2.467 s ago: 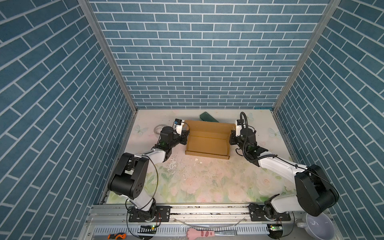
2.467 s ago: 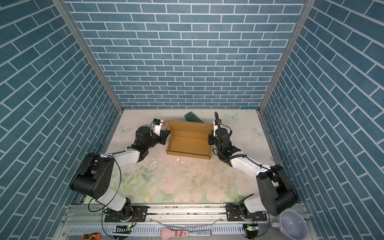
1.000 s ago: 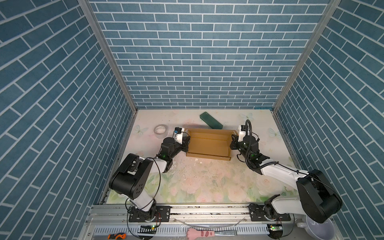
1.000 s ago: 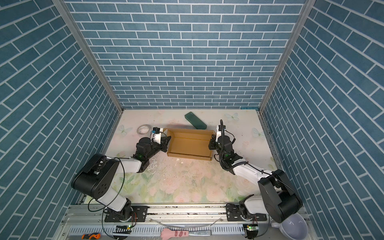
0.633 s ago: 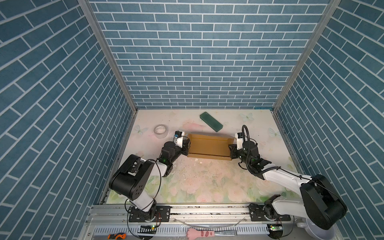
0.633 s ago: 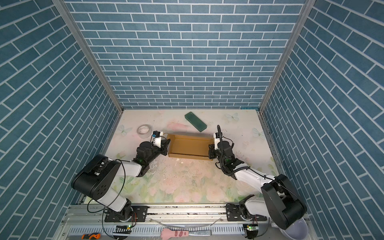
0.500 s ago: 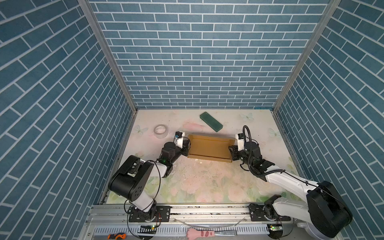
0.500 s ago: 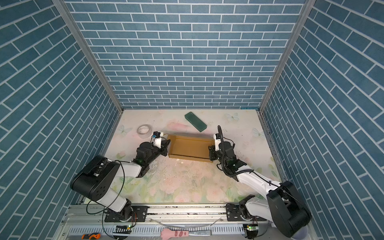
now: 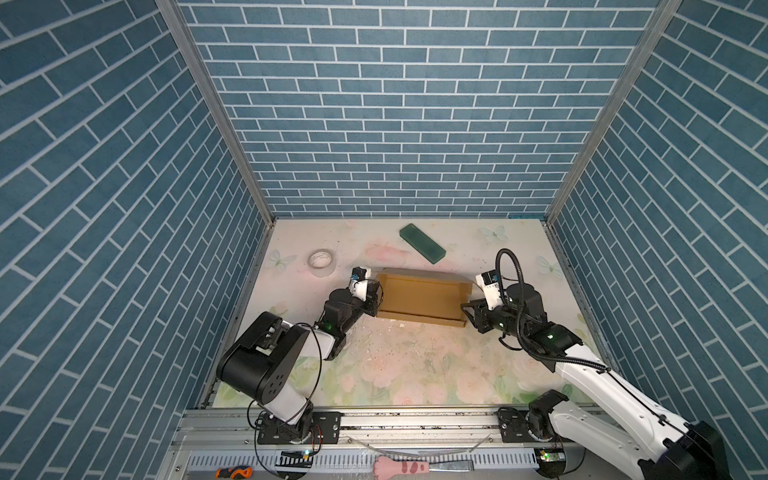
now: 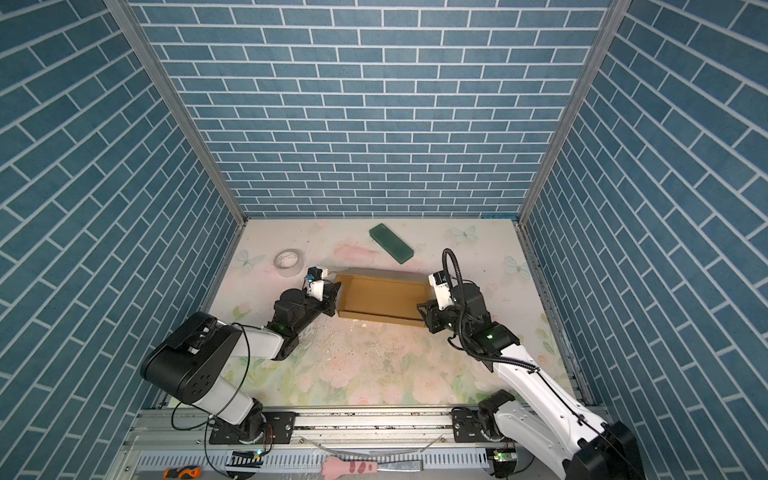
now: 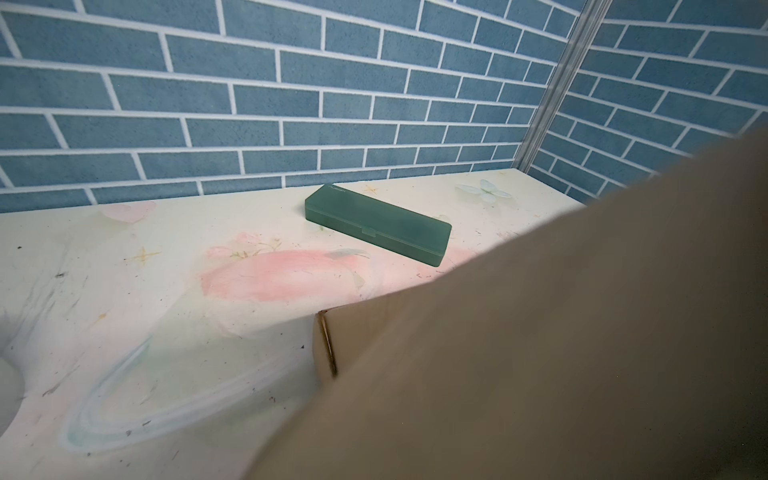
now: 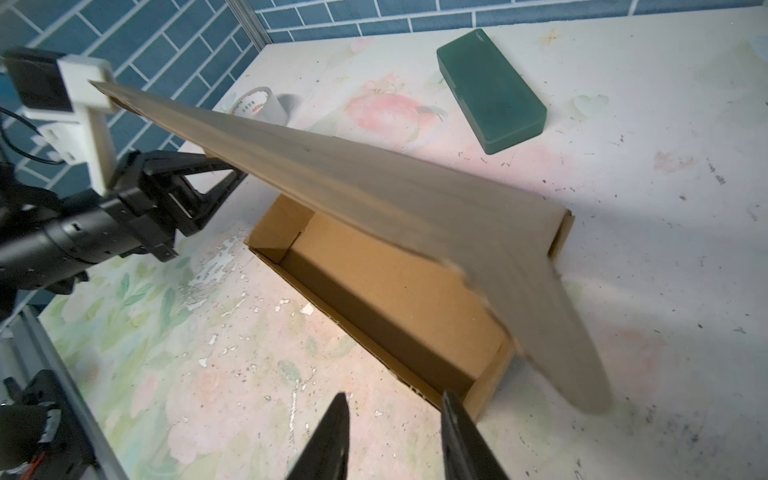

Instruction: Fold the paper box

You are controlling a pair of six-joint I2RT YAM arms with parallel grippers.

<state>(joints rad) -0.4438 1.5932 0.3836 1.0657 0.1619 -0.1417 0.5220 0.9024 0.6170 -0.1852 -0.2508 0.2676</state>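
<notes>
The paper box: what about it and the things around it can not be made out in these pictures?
Left gripper: in the left wrist view the blurred lid of the paper box covers its fingertips, so a pinch cannot be confirmed.
Rear of the box's inside: under the raised lid in the right wrist view.
Lid's near corner: smeared by blur, right wrist view.
Tape roll: partly behind the lid there; print unreadable.

From here I see the paper box (image 12: 386,286) as matt brown corrugated cardboard, its cut edges rough. The green case (image 11: 376,222) looks like frosted, smooth plastic, and the counter (image 12: 232,374) wears a floral printed sheet, scuffed and flaking in patches.
</notes>
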